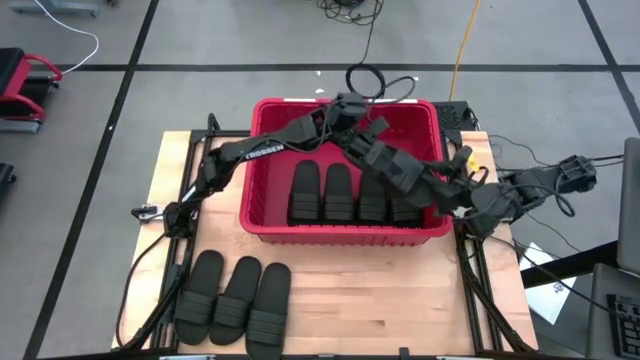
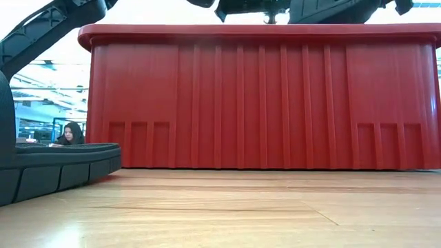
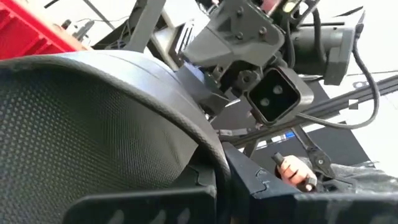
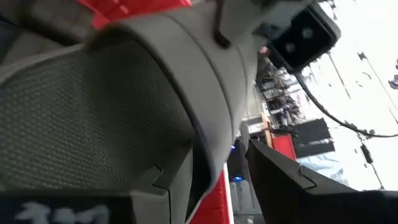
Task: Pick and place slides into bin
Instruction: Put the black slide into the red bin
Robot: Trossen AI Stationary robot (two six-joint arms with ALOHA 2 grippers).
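Wooden surface (image 1: 330, 290) from above: red bin (image 1: 262, 215) at the far middle with four slides (image 1: 338, 192) in a row inside, three slides (image 1: 233, 296) near the front-left edge. Both tools over the bin: left tool (image 1: 352, 108) clamped shut on a slide (image 1: 385, 150), right tool (image 1: 372, 128) part open around the same slide.

Low: bin wall (image 2: 262, 103), slide (image 2: 58, 169) at left.

Wrists: ribbed strap (image 3: 93, 137) (image 4: 93, 118) fills both.

Grey floor (image 1: 250, 40) crossed by dark lines, cables (image 1: 380, 80) trailing, and a red cart (image 1: 25, 85) nearby.
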